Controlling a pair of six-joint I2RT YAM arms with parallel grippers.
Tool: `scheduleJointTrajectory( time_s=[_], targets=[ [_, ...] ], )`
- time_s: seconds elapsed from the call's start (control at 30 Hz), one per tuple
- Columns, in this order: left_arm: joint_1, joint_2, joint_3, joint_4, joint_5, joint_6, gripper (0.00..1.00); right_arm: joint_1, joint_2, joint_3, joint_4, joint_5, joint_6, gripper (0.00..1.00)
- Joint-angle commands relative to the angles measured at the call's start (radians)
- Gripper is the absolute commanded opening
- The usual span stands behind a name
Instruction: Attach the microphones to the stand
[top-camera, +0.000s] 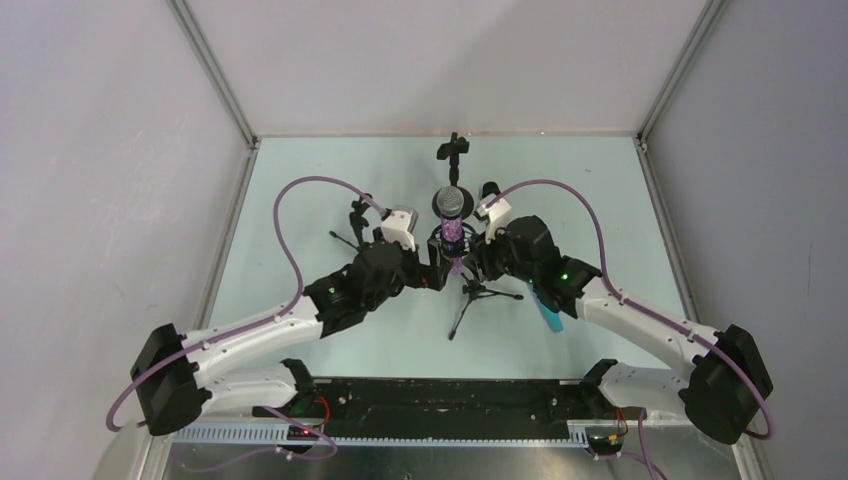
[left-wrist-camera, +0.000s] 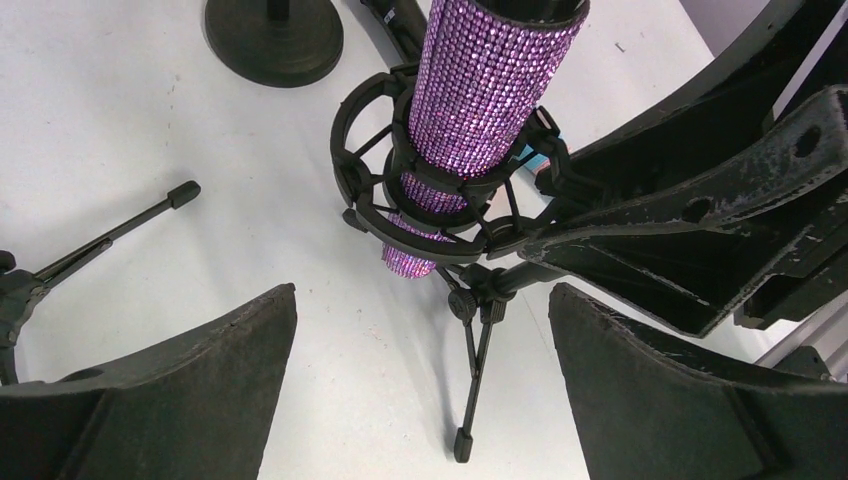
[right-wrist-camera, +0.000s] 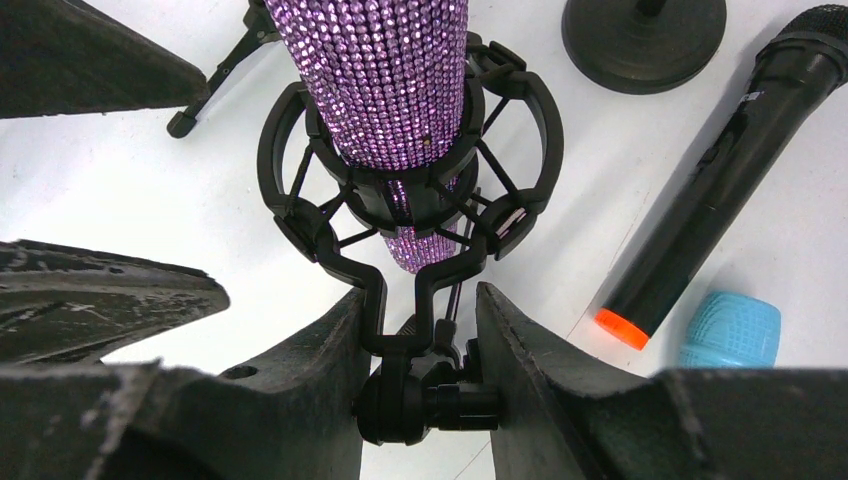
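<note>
The glittery purple microphone (top-camera: 451, 228) with its silver head stands upright in the black shock mount (left-wrist-camera: 440, 205) of the tripod stand (top-camera: 470, 295). My right gripper (right-wrist-camera: 420, 300) is shut on the stand's swivel joint (right-wrist-camera: 430, 400) just under the mount. My left gripper (left-wrist-camera: 422, 295) is wide open beside the mount, holding nothing, with only a tripod leg (left-wrist-camera: 475, 380) below it. The black microphone with an orange end (right-wrist-camera: 720, 180) lies on the table. The cyan microphone (right-wrist-camera: 730, 330) lies beside it, partly under my right arm (top-camera: 551, 318).
A round-base stand (left-wrist-camera: 273, 35) stands at the back behind the mounted mic. Another small tripod stand (top-camera: 357, 218) is to the left, one leg (left-wrist-camera: 120, 230) reaching toward my left gripper. Grey walls enclose the table.
</note>
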Motion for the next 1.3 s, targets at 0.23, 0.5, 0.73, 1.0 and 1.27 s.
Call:
scheduleJointTrajectory(
  time_s=[0.23,0.5,0.73,1.0,1.27],
  targets=[
    [0.006,-0.107,-0.088,-0.031,-0.026,-0.024,1.0,0.006,-0.08,0.044,0.069,-0.009,0.031,0.0],
    [0.006,-0.153,-0.197,-0.031,-0.024,-0.102,1.0,0.01,-0.123,0.044,0.083,-0.011,0.046,0.0],
    [0.006,-0.149,-0.256,-0.028,-0.016,-0.154,1.0,0.017,-0.142,0.044,0.082,0.002,0.056,0.0],
    [0.006,-0.148,-0.269,-0.026,-0.028,-0.165,1.0,0.023,-0.156,0.044,0.101,0.006,0.074,0.0],
    [0.006,-0.167,-0.284,-0.026,-0.012,-0.181,1.0,0.028,-0.211,0.044,0.161,-0.034,0.083,0.0]
  ],
)
